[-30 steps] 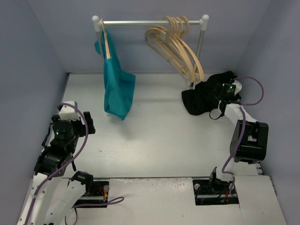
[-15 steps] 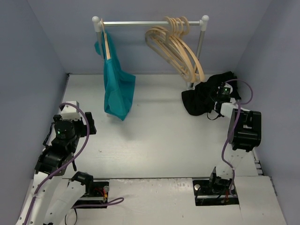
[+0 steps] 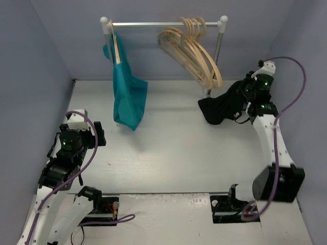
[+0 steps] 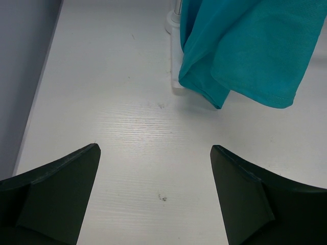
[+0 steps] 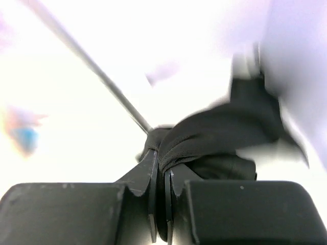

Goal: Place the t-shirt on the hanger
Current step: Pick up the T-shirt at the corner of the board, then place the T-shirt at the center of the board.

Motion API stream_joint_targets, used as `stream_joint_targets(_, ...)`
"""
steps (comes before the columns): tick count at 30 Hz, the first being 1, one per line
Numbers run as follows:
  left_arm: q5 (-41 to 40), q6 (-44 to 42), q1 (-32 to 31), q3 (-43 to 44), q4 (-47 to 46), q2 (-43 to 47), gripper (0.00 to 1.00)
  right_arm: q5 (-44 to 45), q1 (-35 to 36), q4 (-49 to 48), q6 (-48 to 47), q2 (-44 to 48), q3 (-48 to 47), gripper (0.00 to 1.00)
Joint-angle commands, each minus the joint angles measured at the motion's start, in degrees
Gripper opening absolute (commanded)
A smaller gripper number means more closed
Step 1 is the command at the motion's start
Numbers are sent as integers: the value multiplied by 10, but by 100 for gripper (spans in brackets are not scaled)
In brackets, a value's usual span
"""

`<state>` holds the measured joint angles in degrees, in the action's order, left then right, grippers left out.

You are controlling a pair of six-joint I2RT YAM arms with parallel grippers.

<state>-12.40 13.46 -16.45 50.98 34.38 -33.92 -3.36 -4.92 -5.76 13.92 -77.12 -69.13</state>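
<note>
At the counter's (image 3: 179, 153) far right, the right gripper (image 5: 164, 166) pinches the t-shirt (image 3: 219, 106), the left gripper (image 4: 154, 148) gapes empty; no hanger (image 3: 200, 55) is off the rail (image 3: 148, 24) yet.

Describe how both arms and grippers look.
The left arm and right arm have white links and black joint housings, each with a purple cable and a green light near the wrist. The left gripper and right gripper have black, flat fingers.
</note>
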Motion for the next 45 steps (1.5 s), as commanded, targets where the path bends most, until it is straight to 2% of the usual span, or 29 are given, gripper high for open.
stream_joint_targets(1, 10, -11, -3, 11, -38, -2, 85, 32, 24, 52, -25, 124, -59, 0)
stream_joint_targets(4, 12, -12, -3, 13, -39, 0, 85, 14, 33, 69, -17, 160, -69, 0)
stream_joint_targets(8, 22, -12, -3, 15, -40, 3, 85, -59, 46, 106, -4, 202, -96, 0)
stream_joint_targets(12, 31, -12, -3, 17, -40, 7, 85, -177, 46, 120, 22, 196, -128, 0)
stream_joint_targets(14, 40, -12, -3, 18, -41, 7, 85, -243, 67, 118, 50, 192, -138, 0)
stream_joint_targets(16, 48, -14, -2, 18, -45, 10, 85, -267, 95, 115, 67, 186, -145, 0)
stream_joint_targets(26, 123, -12, -2, 57, -52, 7, 85, -252, 326, 81, 122, 104, -253, 0)
stream_joint_targets(30, 140, -7, -3, 99, -33, 6, 85, -225, 379, 65, 126, 70, -298, 0)
stream_joint_targets(34, 154, -8, -3, 146, -3, 0, 85, -202, 402, 19, 149, 59, -316, 0)
stream_joint_targets(42, 225, -3, -3, 194, 32, -19, 85, -122, 414, -23, 191, 75, -228, 0)
stream_joint_targets(45, 264, 7, -2, 175, 32, -27, 85, -78, 419, -39, 224, 82, -110, 0)
